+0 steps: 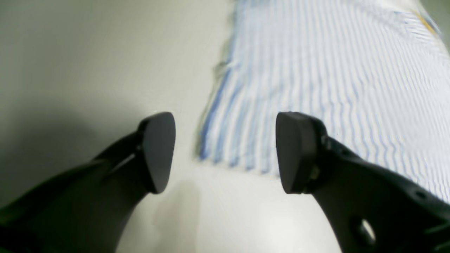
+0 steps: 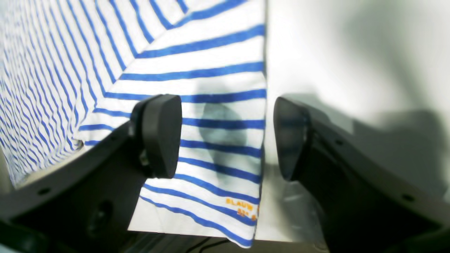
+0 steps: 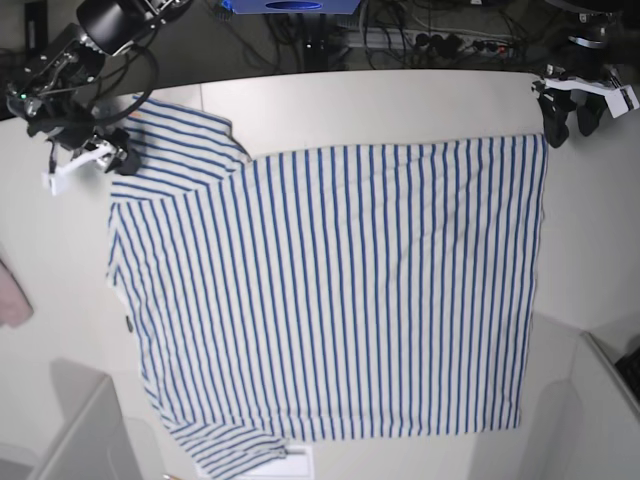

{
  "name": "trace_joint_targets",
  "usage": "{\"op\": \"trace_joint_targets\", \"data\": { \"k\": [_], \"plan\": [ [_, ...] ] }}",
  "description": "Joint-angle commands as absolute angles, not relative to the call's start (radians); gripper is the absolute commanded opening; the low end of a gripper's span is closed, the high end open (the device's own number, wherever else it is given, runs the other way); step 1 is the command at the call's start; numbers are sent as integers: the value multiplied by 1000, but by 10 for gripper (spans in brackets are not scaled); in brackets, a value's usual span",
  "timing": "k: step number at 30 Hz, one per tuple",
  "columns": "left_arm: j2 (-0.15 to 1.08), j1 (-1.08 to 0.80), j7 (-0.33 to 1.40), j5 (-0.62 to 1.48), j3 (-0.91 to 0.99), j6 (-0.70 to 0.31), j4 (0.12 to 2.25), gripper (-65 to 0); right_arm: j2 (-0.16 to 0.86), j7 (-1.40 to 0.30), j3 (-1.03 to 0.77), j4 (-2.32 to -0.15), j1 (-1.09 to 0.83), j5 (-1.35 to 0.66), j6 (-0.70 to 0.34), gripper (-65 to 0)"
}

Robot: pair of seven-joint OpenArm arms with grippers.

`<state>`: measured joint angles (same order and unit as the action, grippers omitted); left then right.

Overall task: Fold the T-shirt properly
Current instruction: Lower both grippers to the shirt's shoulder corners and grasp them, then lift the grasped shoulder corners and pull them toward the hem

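You have the T-shirt (image 3: 330, 290) spread flat and face-down-or-up you cannot tell, covering most of the pale table (image 3: 400, 100), with its hem toward the right of the base view and its sleeves toward the left. Your left gripper (image 1: 225, 153) hangs over the hem corner with its fingers (image 1: 158, 151) wide apart and nothing between them; that view is smeared, so the stripes read as wavy and the corner edge is soft, and a small orange fleck at the top right is too blurred to identify. Your right gripper (image 2: 226, 137) sits over the end of one sleeve, fingers (image 2: 161, 135) likewise spread well apart and empty, one above the cloth and the other past the sleeve edge over bare table; whether either tip touches the fabric you cannot tell. Orange lettering (image 2: 242, 207) near the sleeve hem is cut off by the edge and only partly legible. In the base view a pink cloth (image 3: 12, 295) is cropped at the left border, and the lower sleeve is partly folded under itself near the bottom edge
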<state>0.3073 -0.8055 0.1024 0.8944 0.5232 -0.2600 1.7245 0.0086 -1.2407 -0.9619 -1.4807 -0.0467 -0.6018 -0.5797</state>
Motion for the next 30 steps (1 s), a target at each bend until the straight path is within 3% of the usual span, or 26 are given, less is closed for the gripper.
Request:
{"op": "trace_joint_targets", "data": {
  "k": [1,5,16,19,22,27,30],
  "plan": [
    [320,-806,73,909,533,-282,1741,-216,15,-1282,-960,-1477,-58,-568,-579,-266],
    [318,-797,73,911,533,-329,1736,-216,7,-1297,-906,-1471,-79,-576,-581,-266],
    [314,-748,73,918,532,-335,1655,-216,2,-1264,-889,-1469,-97,-602,-581,-281],
    [312,-734,73,920,532,-335,1626,-216,2,-1268,-889,-1469,-97,-602,-581,-405],
    [311,-727,73,920,532,-335,1610,-216,2,-1273,-889,-1469,-96,-601,-581,-638],
    [292,-674,102,921,530,-335,1550,-216,7,-1273,-888,-1469,-94,-599,-579,-650],
    [289,-611,259,932,552,-335,1509,-216,7,-1273,-888,-1469,-94,-599,-579,-650]
  ]
}}
